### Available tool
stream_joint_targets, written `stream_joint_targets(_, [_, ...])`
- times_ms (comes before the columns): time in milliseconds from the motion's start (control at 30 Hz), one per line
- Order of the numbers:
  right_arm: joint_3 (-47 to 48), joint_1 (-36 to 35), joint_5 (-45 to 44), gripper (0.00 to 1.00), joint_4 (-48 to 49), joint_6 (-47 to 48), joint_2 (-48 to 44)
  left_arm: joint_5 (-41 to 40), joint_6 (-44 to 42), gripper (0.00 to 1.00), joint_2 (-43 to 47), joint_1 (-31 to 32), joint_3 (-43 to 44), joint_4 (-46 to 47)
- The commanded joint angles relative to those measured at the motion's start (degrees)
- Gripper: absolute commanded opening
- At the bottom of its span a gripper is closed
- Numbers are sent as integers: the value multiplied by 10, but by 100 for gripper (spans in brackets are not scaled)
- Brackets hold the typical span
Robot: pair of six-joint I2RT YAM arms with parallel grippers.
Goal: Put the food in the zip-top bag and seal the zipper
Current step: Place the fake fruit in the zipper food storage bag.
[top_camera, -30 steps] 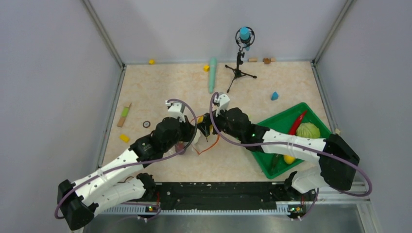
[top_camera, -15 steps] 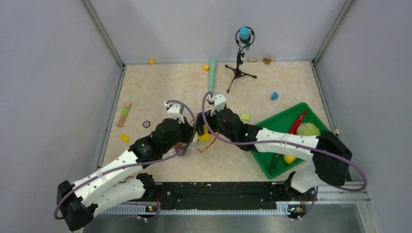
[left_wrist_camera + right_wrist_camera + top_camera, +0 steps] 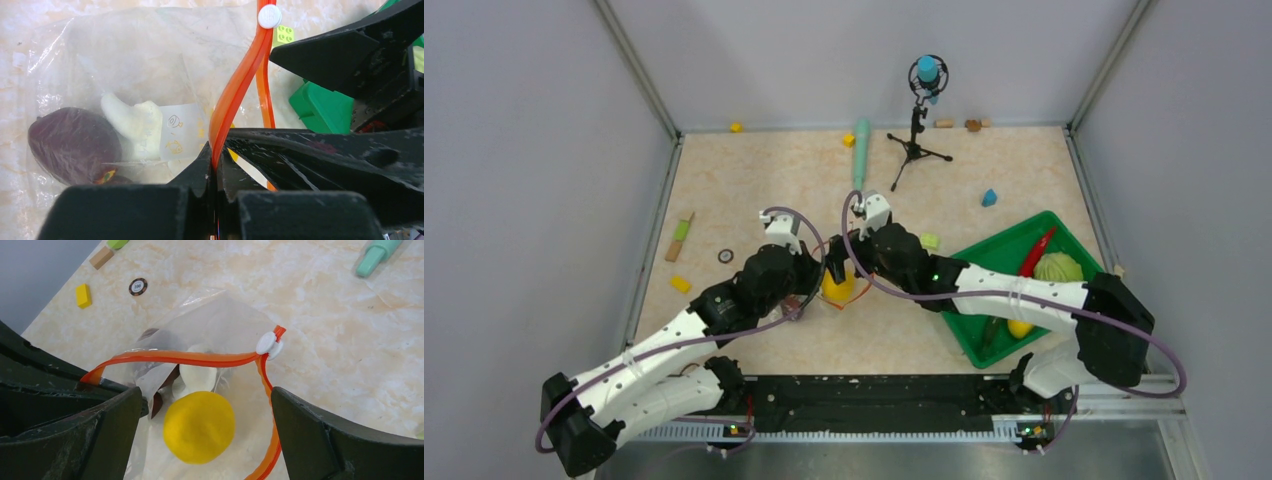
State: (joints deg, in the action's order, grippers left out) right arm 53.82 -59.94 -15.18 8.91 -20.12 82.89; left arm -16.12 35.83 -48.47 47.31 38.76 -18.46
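Note:
The clear zip-top bag lies on the table with its mouth held up. My left gripper is shut on the orange-red zipper, whose white slider sits at the far end. Through the plastic I see a white garlic bulb and a dark red round piece. My right gripper stands open over the bag's mouth. A yellow round fruit lies loose between its fingers, inside the zipper loop. From above, the fruit shows between both grippers.
The green tray at the right holds a red chili, a green leafy ball and a yellow piece. A teal stick, a small tripod and loose blocks lie around.
My right gripper opened wide over the bag's mouth, letting go of the yellow fruit, which now lies in the mouth. The left gripper kept its hold on the zipper.

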Motion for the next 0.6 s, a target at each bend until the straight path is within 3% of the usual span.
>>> stream_joint_targets(0, [8, -13, 9, 99, -4, -4, -52, -10, 8, 0, 13, 1, 3, 44])
stream_joint_targets(367, [-78, -11, -52, 99, -39, -40, -137, -14, 11, 0, 14, 1, 4, 41])
stream_joint_targets(567, [-133, -4, -75, 87, -55, -123, -135, -10, 10, 0, 16, 1, 2, 44])
